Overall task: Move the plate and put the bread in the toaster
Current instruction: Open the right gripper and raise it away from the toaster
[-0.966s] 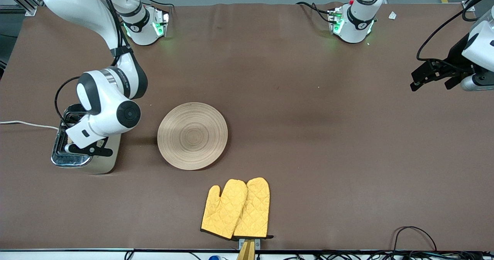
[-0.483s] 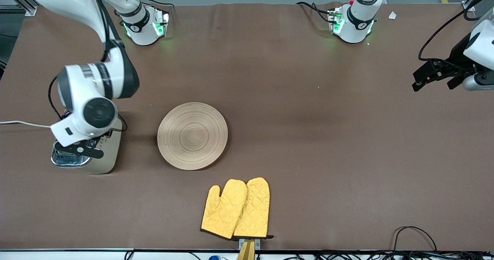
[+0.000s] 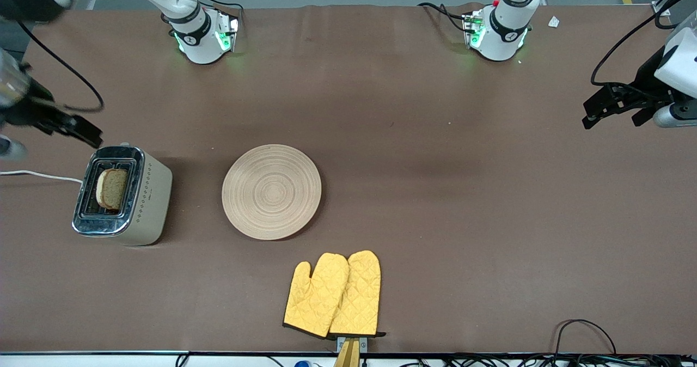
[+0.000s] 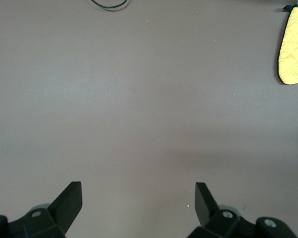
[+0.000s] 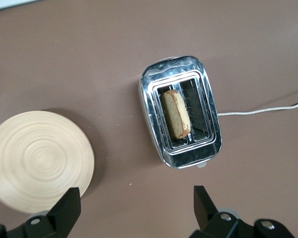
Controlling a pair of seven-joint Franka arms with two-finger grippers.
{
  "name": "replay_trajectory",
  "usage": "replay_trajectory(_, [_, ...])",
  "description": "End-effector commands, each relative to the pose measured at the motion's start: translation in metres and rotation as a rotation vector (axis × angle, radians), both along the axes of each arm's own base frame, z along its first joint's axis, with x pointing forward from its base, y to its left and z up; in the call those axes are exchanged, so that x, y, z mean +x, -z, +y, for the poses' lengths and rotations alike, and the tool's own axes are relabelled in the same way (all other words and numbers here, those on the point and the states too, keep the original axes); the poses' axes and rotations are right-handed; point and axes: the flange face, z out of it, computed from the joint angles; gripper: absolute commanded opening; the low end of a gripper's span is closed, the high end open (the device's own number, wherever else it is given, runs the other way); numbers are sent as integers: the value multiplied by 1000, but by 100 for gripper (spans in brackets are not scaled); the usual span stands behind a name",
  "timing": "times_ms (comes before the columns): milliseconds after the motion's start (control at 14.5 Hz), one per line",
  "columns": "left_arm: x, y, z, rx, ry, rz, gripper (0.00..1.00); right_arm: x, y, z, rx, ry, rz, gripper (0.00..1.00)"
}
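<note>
The cream toaster [image 3: 122, 195] stands toward the right arm's end of the table. The brown bread slice [image 3: 112, 188] stands in its slot on the plate's side and sticks up a little; it also shows in the right wrist view [image 5: 176, 114] inside the toaster [image 5: 156, 124]. The round beige plate [image 3: 271, 191] lies flat beside the toaster, bare, and shows in the right wrist view [image 5: 39, 161]. My right gripper [image 3: 65, 124] is open and empty, up in the air beside the toaster [image 5: 136, 201]. My left gripper [image 3: 610, 117] is open and empty, waiting over the left arm's end of the table [image 4: 137, 198].
A pair of yellow oven mitts [image 3: 333, 294] lies nearer the front camera than the plate; one mitt shows in the left wrist view [image 4: 293, 47]. The toaster's white cord [image 3: 38, 175] runs off the table's end. Black cables [image 3: 585, 334] lie at the table's front edge.
My right arm has lifted off the toaster and turned, staying up beside it. The bread, hidden under it before, now shows in the slot. The left arm has not moved.
</note>
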Motion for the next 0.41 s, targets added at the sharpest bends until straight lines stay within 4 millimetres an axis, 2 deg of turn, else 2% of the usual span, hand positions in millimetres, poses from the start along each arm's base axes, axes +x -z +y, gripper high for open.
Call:
replay_trajectory(0, [3,-5,0,13,4,-12,100,-14,0,-22,34,-132,28,100])
replay_trajectory(69, [3,-5,0,14,5,-10,100,-13,1,-40,39,-141,28,100])
replay_trajectory(138, [3,-7,0,10,7,-16,100,-11,2,-50,68,-154,22,100])
replay_trajectory(345, [7,-15,0,14,-3,-30,100,-10,-5,-63,73,-177,-1,100])
